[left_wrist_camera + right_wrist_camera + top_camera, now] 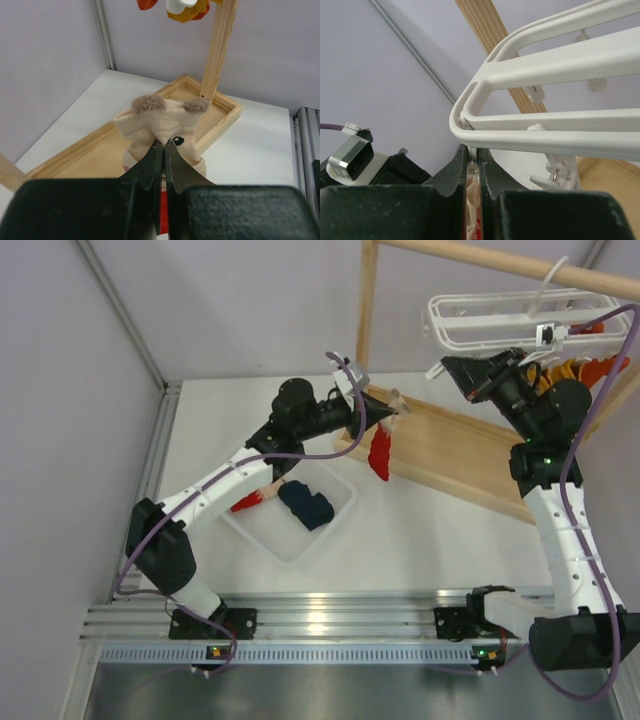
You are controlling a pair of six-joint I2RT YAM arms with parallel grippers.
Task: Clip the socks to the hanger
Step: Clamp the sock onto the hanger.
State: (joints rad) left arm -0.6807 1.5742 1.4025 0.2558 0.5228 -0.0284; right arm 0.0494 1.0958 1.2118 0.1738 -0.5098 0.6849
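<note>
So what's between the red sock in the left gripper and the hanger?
The right gripper, shut, just under the white hanger; the wooden tray lies below. Top view.

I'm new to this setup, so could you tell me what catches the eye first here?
First, the red sock with its beige face cuff, pinched in the left fingers above the wooden tray. Next, the white hanger high at the right, with the right fingers shut at its corner. A navy sock lies in the white bin on the table.
</note>
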